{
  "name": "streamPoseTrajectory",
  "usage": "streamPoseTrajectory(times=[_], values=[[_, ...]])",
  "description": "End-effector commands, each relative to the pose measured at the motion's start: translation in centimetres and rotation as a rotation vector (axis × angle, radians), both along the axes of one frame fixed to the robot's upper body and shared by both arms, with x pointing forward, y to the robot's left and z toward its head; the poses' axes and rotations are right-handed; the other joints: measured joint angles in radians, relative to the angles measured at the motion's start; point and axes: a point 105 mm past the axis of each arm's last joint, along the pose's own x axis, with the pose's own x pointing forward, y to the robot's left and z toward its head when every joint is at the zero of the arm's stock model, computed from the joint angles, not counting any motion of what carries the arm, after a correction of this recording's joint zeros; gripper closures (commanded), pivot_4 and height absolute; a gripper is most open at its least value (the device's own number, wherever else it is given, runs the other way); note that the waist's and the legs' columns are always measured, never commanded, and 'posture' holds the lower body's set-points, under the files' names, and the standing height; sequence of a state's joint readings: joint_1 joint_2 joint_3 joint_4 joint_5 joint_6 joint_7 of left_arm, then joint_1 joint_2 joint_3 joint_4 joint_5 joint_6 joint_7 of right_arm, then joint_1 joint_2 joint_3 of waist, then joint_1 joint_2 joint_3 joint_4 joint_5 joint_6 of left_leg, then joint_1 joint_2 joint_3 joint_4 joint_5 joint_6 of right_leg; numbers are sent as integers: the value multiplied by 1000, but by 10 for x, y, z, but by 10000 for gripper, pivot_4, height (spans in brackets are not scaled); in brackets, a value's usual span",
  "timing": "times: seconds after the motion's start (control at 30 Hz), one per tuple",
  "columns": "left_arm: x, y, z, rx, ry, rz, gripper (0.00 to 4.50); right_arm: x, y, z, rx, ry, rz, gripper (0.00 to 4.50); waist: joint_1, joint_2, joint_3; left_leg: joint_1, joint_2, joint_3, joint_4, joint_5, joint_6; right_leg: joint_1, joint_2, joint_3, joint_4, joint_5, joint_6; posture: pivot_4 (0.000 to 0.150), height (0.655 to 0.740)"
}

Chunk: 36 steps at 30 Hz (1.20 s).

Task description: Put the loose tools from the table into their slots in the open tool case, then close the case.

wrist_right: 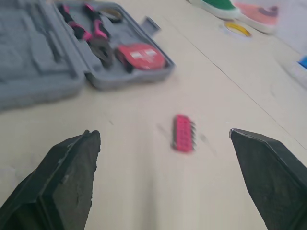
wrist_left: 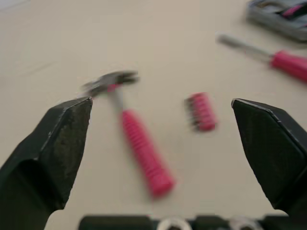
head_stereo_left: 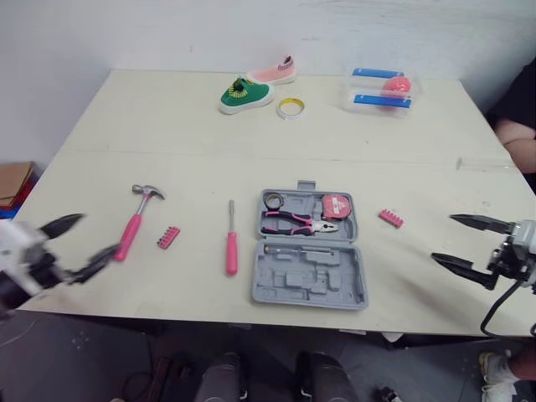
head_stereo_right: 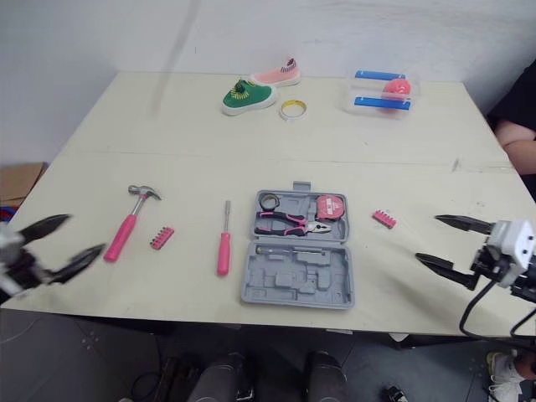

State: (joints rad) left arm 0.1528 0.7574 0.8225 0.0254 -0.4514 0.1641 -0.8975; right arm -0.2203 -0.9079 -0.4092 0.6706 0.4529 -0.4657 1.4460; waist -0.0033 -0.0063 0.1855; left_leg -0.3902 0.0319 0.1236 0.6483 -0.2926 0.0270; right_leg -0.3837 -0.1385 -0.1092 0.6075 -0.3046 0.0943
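The left gripper (head_stereo_left: 96, 234) is gaping wide, holding nothing, facing the hammer (head_stereo_left: 131, 233) just ahead, ready for grabbing. The right gripper (head_stereo_left: 444, 238) is gaping empty too, facing the pink bits (head_stereo_left: 390, 219) beside the tool case (head_stereo_left: 310, 285).

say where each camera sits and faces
Eye views: on the head, facing forward and down at the table; left end effector and right end effector show, open.
Left wrist view: on the left wrist, facing the hammer and left bit holder between its own fingers.
Right wrist view: on the right wrist, facing the right bit holder between its own fingers.
Shared: all views show the tool case.
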Motion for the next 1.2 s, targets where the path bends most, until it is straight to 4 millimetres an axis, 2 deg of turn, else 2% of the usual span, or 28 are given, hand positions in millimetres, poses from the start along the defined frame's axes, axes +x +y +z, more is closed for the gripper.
streamPoseTrajectory(times=[0.03,0.13,0.23,0.5,0.6,0.67,0.7,0.77,0.87,0.97,1.03,1.2], values=[[-32,61,10,29,-31,251,426,-10,-35,5,-66,-55,-140,0,-2,1,0,0,0,0,-1,0,0,-1,0,0,0,0,0,1500,7400],[-60,89,3,20,4,364,426,-20,-57,-4,-73,-24,-239,0,-10,1,0,-1,0,3,-4,-1,-1,-8,-1,3,0,-1,-1,1500,7400],[-73,99,-4,20,29,415,426,-23,-63,-9,-63,-11,-273,0,-19,1,0,-1,0,5,-6,-2,-3,-8,-2,3,0,-1,-2,1500,7400],[-73,94,-7,-8,18,402,426,-10,-39,-11,18,-19,-160,0,-37,1,1,0,1,6,-8,-1,-3,-8,-2,4,2,-1,-2,1500,7400],[-55,70,-4,-32,19,321,426,6,-7,1,109,-67,-39,0,-40,1,1,0,1,8,-11,0,-5,-9,-3,4,2,-1,-2,1500,7400],[-37,48,-7,-37,60,260,426,18,14,22,204,-165,13,0,-38,1,1,0,1,7,-12,0,-6,-9,-3,4,3,-1,-2,1500,7400],[-30,38,-8,-41,80,236,426,20,23,27,226,-178,43,0,-36,1,1,1,0,7,-12,0,-6,-9,-3,4,3,-1,-2,1500,7400],[-11,11,-11,-98,144,178,426,19,53,39,263,-188,173,0,-31,2,1,1,0,8,-12,2,-6,-10,-3,4,5,-1,-2,1500,7400],[5,-13,-15,-140,220,159,426,15,81,45,284,-169,282,0,-23,2,1,1,0,7,-12,3,-6,-10,-3,4,5,-1,-2,1500,7400],[25,-31,-20,-239,287,178,426,9,114,49,308,-140,399,0,-15,2,1,0,-1,7,-12,5,-8,-9,-3,3,5,-1,-2,1500,7400],[40,-34,-26,-260,324,219,426,4,129,49,316,-112,459,0,-12,1,2,0,-1,7,-12,6,-7,-9,-3,3,6,-1,-2,1500,7400],[68,-35,-42,-209,379,275,426,-2,147,50,298,-87,543,0,-5,-1,2,1,-2,10,-11,8,-9,-10,-1,3,9,-1,-1,1500,7400]])
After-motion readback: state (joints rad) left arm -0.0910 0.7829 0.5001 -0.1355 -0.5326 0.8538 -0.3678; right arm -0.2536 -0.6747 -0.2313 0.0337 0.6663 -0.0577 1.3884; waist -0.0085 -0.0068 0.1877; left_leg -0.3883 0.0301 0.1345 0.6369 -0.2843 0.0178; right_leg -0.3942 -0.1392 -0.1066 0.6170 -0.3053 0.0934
